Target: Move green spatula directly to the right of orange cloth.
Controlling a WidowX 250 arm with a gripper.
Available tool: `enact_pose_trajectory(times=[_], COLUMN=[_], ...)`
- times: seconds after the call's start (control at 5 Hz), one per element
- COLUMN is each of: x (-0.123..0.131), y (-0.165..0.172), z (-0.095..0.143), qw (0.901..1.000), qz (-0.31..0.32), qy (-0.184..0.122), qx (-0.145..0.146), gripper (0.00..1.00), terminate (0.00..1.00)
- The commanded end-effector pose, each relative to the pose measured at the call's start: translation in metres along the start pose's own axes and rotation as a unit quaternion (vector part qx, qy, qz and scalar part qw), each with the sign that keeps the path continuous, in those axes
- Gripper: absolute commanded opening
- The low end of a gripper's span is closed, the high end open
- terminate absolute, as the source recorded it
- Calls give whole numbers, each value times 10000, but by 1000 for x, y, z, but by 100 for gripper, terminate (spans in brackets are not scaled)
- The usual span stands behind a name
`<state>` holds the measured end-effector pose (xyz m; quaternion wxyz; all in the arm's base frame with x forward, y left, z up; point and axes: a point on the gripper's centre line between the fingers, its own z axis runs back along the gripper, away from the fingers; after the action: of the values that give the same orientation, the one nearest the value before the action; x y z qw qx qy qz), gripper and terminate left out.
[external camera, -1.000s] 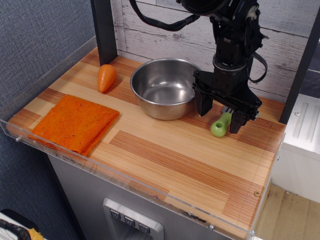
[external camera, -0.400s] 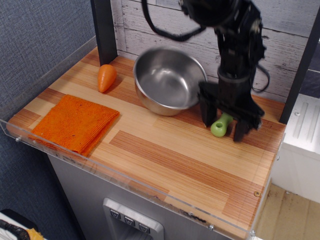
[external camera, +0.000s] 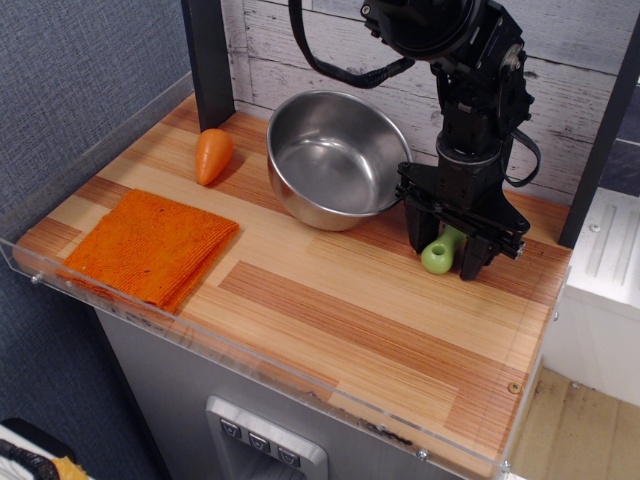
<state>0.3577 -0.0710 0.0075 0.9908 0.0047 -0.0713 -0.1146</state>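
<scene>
With our pincer (external camera: 445, 248) spread open astride the green spatula (external camera: 441, 250) at the desk's (external camera: 380, 310) right rear, we judge it best to close squarely on the handle, though we are tipping the steel bowl (external camera: 338, 158), before heading for the orange cloth (external camera: 150, 245).

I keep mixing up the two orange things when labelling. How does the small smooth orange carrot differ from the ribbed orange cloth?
The small smooth orange carrot is a rounded, tapering solid; the ribbed orange cloth is a flat folded square. The carrot is much smaller than the cloth. The carrot lies near the back beside the steel bowl; the cloth lies near the front left edge. Both are bright orange, resting on the wooden tabletop.
</scene>
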Motion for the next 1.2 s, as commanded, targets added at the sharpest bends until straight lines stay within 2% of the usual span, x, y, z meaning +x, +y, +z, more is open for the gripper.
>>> enact_pose_trajectory(times=[0.0,0.4,0.6,0.8,1.0], x=[3,21,6,-39,-77], y=[3,26,34,41,45], z=[34,127,177,197,175], qw=[9995,9911,9851,9867,9927], qz=[-38,454,537,543,492], qy=[-307,-1123,-1389,-1250,-865], qx=[67,-543,-856,-880,-683], gripper=[0,0,0,0,0], terminate=[0,0,0,0,0])
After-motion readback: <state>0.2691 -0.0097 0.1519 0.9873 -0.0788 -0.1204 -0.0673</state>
